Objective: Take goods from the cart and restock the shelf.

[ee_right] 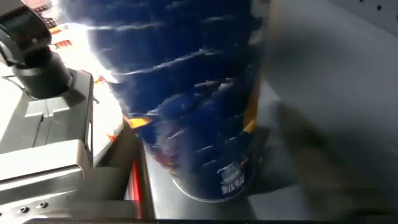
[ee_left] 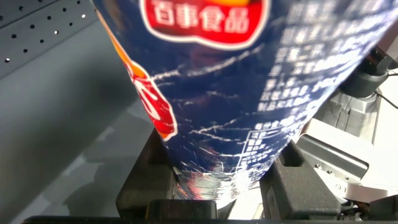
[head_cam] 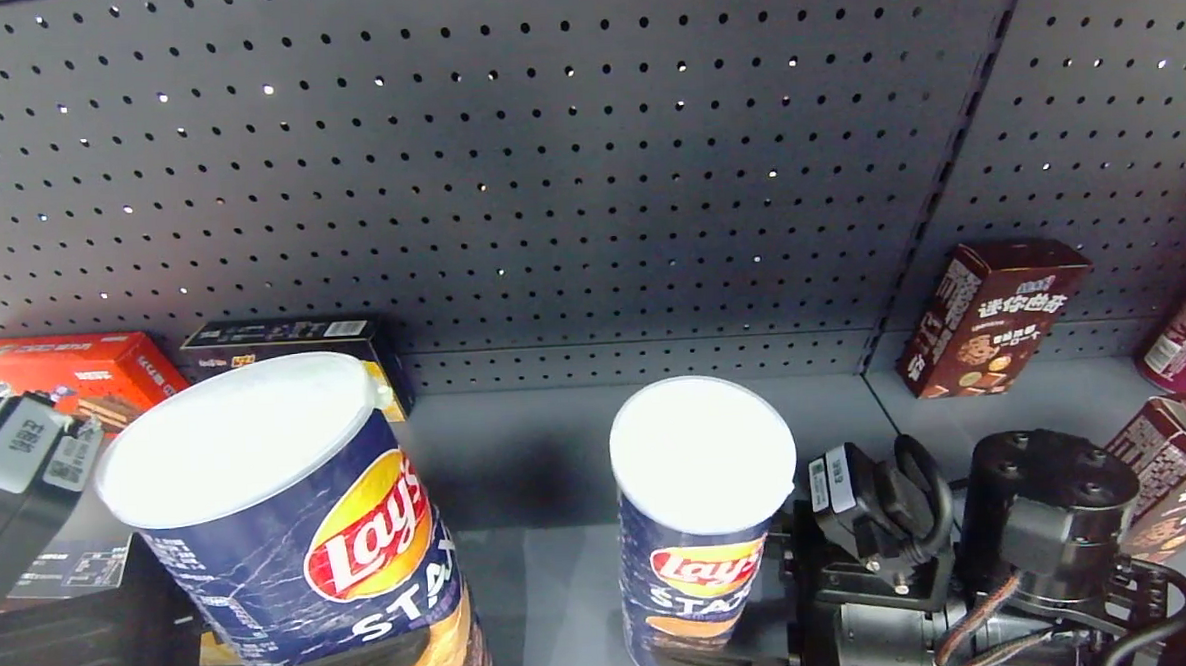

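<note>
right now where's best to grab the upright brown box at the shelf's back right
Probably the upper half of the brown box, pinching its two broad faces, from the front-left: it stands on end, narrow face turned that way.

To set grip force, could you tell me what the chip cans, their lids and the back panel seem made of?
Left can, right can: probably cardboard tubes in glossy printed wrap; light streaks on it. Lids: matte white, likely plastic; small rim tab. Back panel: seemingly metal, dark matte paint; regular punched holes.
</note>
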`<state>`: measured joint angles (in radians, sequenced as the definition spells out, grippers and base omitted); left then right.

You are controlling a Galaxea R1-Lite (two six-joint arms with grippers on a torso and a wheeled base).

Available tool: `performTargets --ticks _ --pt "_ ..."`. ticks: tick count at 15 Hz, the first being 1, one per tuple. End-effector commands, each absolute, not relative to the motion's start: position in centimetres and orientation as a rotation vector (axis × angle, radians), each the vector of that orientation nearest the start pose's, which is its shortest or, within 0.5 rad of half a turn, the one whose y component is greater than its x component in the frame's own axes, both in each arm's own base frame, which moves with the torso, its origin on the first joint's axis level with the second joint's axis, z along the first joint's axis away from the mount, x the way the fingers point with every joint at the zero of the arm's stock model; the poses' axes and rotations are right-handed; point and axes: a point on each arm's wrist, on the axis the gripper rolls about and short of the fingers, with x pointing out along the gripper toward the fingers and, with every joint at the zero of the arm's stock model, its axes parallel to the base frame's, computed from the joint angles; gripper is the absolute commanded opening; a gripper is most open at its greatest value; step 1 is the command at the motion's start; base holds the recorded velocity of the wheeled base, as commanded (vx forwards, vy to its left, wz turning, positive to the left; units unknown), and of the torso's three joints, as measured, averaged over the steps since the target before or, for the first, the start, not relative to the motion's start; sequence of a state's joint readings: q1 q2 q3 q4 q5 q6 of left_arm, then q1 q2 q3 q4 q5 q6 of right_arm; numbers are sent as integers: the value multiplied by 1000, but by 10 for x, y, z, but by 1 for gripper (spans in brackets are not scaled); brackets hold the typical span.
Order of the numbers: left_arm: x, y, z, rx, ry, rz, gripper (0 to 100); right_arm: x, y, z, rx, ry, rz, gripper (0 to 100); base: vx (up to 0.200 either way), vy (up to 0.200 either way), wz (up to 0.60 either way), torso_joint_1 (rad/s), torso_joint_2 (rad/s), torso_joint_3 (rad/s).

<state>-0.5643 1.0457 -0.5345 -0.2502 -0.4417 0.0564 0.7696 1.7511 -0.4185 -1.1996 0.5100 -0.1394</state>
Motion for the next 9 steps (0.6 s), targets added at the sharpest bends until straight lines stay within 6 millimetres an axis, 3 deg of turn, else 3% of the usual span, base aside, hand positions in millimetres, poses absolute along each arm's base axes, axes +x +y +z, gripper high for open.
performTargets --ticks 1,4,9 --pt "110 -81 214 68 243 -1008 0 184 192 131 -139 50 1273 100 0 0 0 0 0 0" --pt "110 -81 214 68 245 -1008 0 176 184 139 -139 22 1247 100 0 0 0 0 0 0" --pt "110 -81 213 69 248 -1008 0 143 145 165 -117 -86 1217 100 0 0 0 0 0 0"
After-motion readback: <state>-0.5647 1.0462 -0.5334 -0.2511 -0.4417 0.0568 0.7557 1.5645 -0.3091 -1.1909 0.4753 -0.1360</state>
